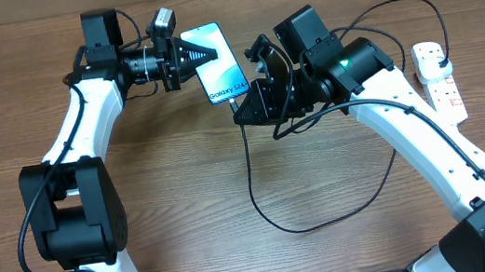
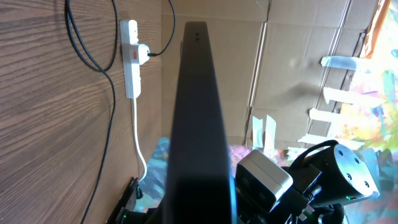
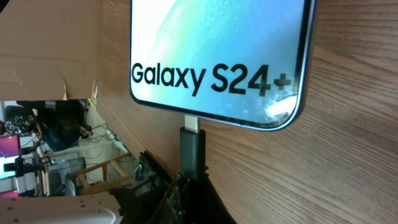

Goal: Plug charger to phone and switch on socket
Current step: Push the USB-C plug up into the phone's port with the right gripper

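Black charger connector [image 3: 193, 146] pinched tight in the right gripper [image 1: 248, 109], drive straight ahead into the port of the phone [image 3: 217, 56] just beyond the fingertips till seated, bracing with the left gripper [image 1: 187, 59] clamped on its far end.

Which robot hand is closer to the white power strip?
Right. The right gripper, holding the charger connector at the phone, is on the side toward the power strip; the left gripper holds the phone's opposite end, farther off.
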Motion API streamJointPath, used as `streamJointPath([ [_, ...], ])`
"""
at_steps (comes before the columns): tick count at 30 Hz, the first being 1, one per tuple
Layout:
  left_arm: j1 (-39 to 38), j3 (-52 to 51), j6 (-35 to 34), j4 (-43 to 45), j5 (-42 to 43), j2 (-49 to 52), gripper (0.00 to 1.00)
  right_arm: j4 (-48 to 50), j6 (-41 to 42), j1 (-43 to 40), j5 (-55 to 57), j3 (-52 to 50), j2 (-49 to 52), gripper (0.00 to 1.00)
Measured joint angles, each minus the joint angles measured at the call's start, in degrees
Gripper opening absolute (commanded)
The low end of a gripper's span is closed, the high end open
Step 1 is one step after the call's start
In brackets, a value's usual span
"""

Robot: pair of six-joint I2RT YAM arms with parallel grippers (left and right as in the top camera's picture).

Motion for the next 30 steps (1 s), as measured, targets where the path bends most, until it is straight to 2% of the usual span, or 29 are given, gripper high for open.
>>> streamJointPath([
  [30,0.04,0.0,0.11,0.17,-1.79,0.0,0.04,0.57,0.09,-1.55,-0.44,-0.31,0.0,0.04],
])
